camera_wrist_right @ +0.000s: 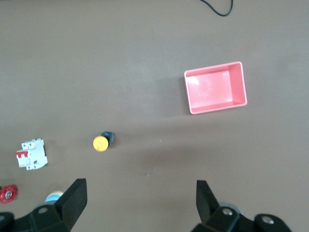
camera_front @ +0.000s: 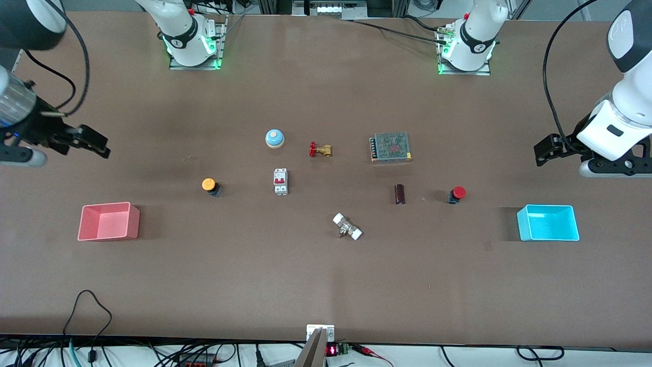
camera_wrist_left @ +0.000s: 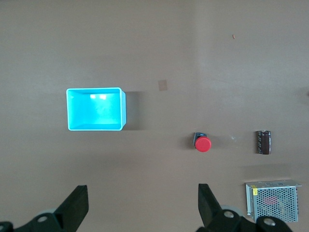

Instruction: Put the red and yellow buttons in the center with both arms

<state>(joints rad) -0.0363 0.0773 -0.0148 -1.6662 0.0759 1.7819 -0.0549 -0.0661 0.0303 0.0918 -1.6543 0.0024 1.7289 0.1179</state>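
Note:
The red button [camera_front: 457, 194] stands on the brown tabletop toward the left arm's end, beside a dark cylinder [camera_front: 400, 194]; it also shows in the left wrist view [camera_wrist_left: 203, 143]. The orange-yellow button [camera_front: 209, 185] stands toward the right arm's end, and shows in the right wrist view [camera_wrist_right: 101, 143]. The table's center [camera_front: 326, 191] holds several items. My left gripper [camera_front: 544, 152] [camera_wrist_left: 143, 193] is open and empty, up over bare table by the cyan bin. My right gripper [camera_front: 96, 142] [camera_wrist_right: 141, 189] is open and empty, up over bare table by the pink bin.
A pink bin [camera_front: 108, 221] sits at the right arm's end, a cyan bin [camera_front: 548, 223] at the left arm's end. Around the middle lie a blue bell [camera_front: 274, 138], a brass valve [camera_front: 320, 150], a white breaker [camera_front: 280, 181], a mesh power supply [camera_front: 390, 147] and a white fitting [camera_front: 347, 227].

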